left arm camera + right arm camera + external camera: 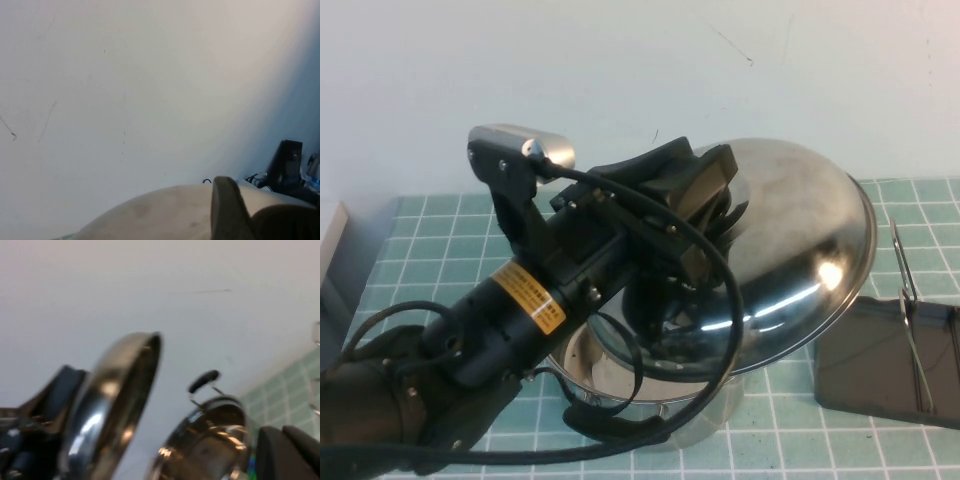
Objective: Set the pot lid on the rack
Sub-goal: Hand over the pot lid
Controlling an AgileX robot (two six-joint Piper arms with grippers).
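Note:
My left gripper [705,215] is shut on the pot lid [800,230] and holds it tilted on edge in the air above the steel pot [620,400]. Its fingers hide the lid's knob. In the left wrist view the lid's dome [160,215] fills the lower edge beside one finger [227,210]. The rack [870,365], a dark tray with thin wire loops [910,310], lies on the table to the right of the lid. My right gripper [287,450] is out of the high view. Its fingers lie together, empty, and its camera sees the lid [115,405] and the pot [210,440].
A green gridded mat [440,240] covers the table. A pale wall [620,70] rises behind it. A table edge or board [330,250] shows at the far left. My left arm [500,310] and its cable cross the pot's left side.

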